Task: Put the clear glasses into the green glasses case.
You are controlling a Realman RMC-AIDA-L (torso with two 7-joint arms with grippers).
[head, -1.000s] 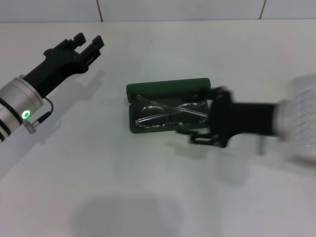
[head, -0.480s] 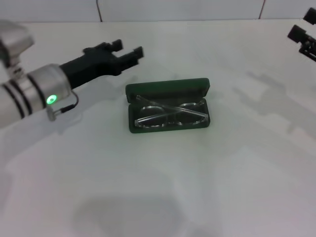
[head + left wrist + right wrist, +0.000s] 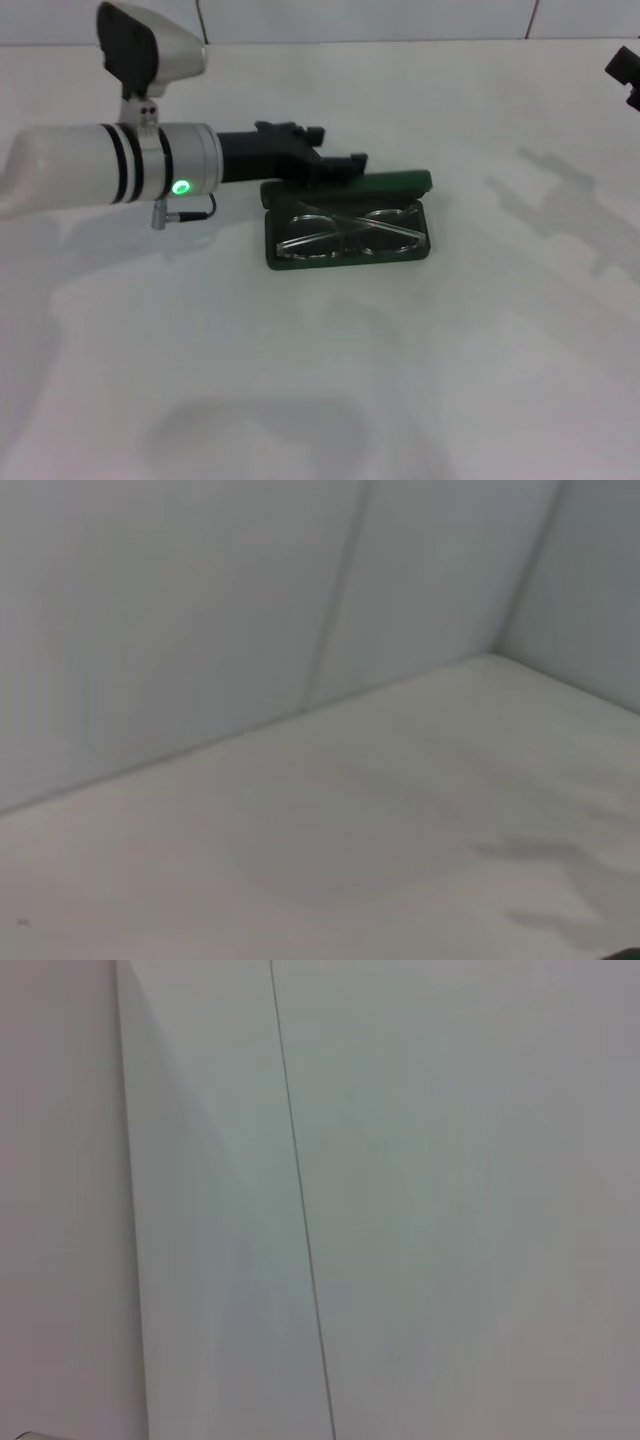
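Note:
The green glasses case point(image 3: 300, 192) lies open at the middle of the white table in the head view, its lid standing up along the far side. The clear glasses point(image 3: 345, 228) rest folded inside the lower half, arms crossed over the lenses. My left gripper point(image 3: 341, 150) reaches in from the left and sits at the lid's far left edge, open, with its black fingers point(image 3: 350, 164) against the top of the lid. Only a black tip of my right gripper point(image 3: 625, 75) shows at the far right edge, well away from the case. Neither wrist view shows the case or the glasses.
The white table point(image 3: 330, 380) spreads around the case, with a tiled wall point(image 3: 360, 18) behind it. The left wrist view shows bare tabletop point(image 3: 380, 830) meeting a wall corner, and the right wrist view shows only wall panels point(image 3: 450, 1200).
My right arm has pulled away from the case to the far right edge. My left arm has swung in from the left until its gripper reached the lid, which now leans lower.

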